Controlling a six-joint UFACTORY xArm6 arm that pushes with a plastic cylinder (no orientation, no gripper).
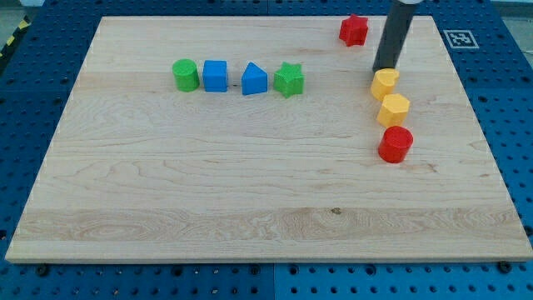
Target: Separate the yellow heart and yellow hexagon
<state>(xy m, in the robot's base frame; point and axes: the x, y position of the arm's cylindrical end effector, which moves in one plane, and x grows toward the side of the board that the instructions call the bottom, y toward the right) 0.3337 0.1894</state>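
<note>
Camera view: a pale wooden table [250, 192] lies on a blue perforated base [33, 67], and a straight dark rod comes down from the view's top right. This rod is the end effector; it has no jaws to open or close and holds nothing, and it can only push. My tip [385, 70] rests on the table touching, or all but touching, the upper edge of the small yellow heart-shaped block [384, 84], which sits just below it in the view.

Directly below the heart, touching it or nearly so, is the yellow hexagon-shaped block [394, 109]. Below that again, close by, stands a red round cylinder block [396, 144]. The three form a short column running down from my tip. The pair is therefore not yet separated.

Just to the view's upper left of my tip sits a red star-shaped block [353, 30], apart from it.

Well off to the view's left of my tip, four blocks stand in a row: a green star-shaped block [289, 79], a blue block with a peaked top [255, 79], a blue square block [215, 75] and a green round cylinder block [185, 74]. They lie far from the work.

From this position, I judge, a push straight down would drive the heart into the hexagon, so a sideways stroke would suit better.
</note>
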